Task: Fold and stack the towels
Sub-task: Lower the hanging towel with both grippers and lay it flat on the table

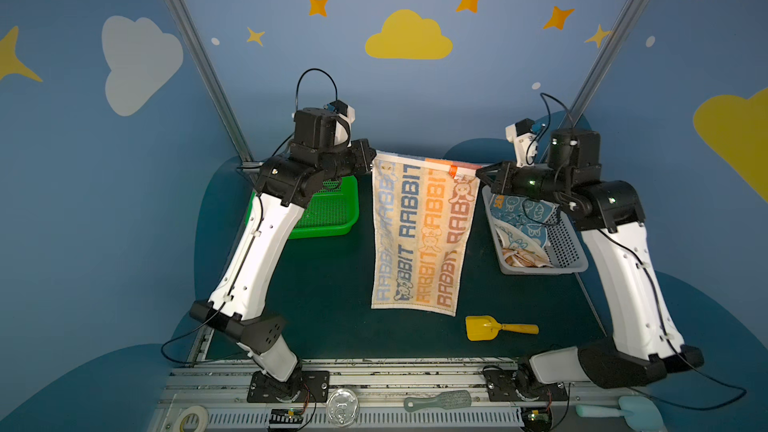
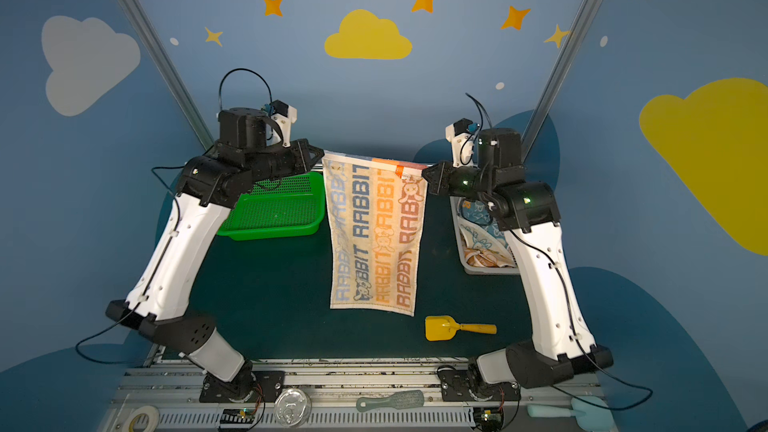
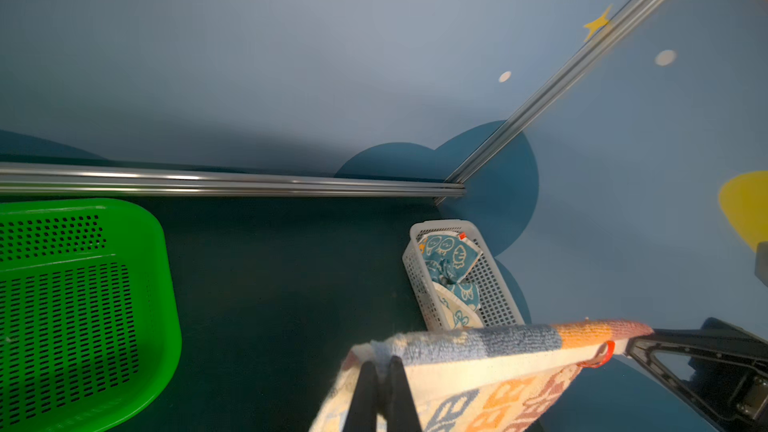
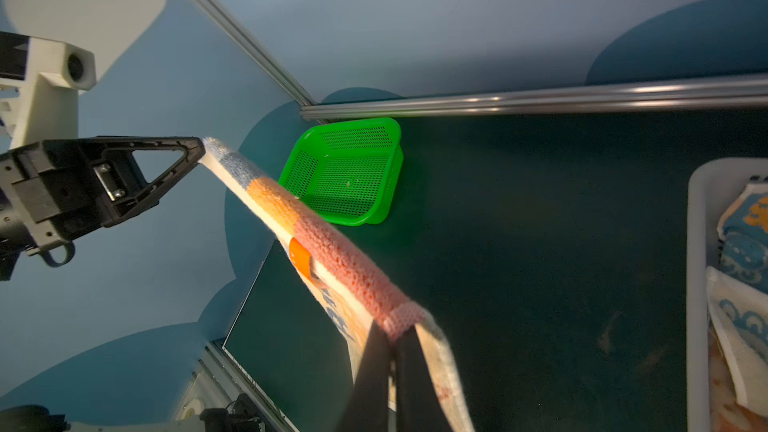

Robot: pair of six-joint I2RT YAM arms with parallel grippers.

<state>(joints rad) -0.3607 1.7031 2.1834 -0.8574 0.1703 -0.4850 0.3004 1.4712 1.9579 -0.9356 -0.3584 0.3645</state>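
Green basket [image 1: 328,214]: we see it far left on the tabletop [image 1: 324,305], partly behind the left arm.
Left end effector [image 1: 371,162]: pinched tight on the top left corner of the RABBIT towel [image 1: 419,238].
RABBIT towel: held up over the middle of the tabletop, its top edge stretched between both end effectors. We cannot tell whether its lower edge touches down.
Right end effector [image 1: 481,172]: clamped on the top right corner, near the red tag [image 1: 453,169].
Yellow scoop [image 1: 494,328]: near right, lying on the tabletop.
White basket [image 1: 540,271]: far right, with other towels [image 1: 519,214], blue and cream, crumpled inside.
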